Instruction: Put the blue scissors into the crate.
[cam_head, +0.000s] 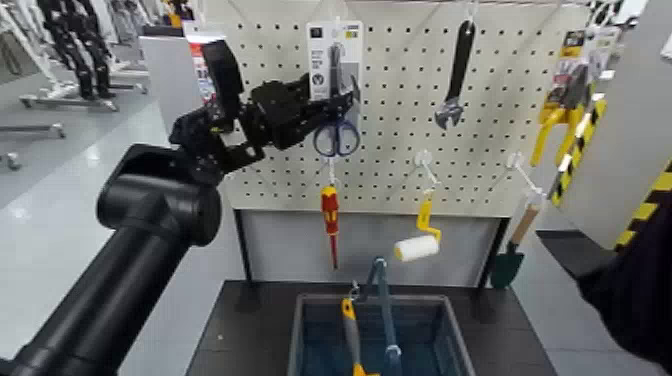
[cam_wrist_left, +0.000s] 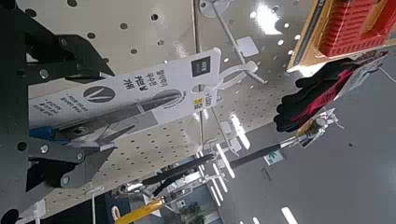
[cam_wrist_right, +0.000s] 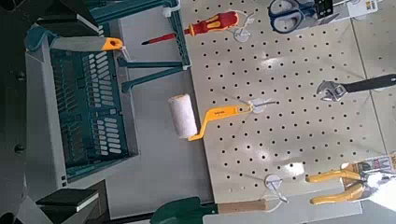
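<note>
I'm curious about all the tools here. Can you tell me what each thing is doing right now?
blue scissors: hanging on the pegboard, left claw around the card
crate: on the table below, a tool inside
red-and-yellow screwdriver: hanging under the scissors
wrench: hanging
paint roller: hanging
trowel: hanging
right claw: not in view

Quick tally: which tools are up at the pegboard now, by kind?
blue scissors: 1
wrench: 1
screwdriver: 1
paint roller: 1
trowel: 1
yellow-handled pliers: 1
Total: 6
</note>
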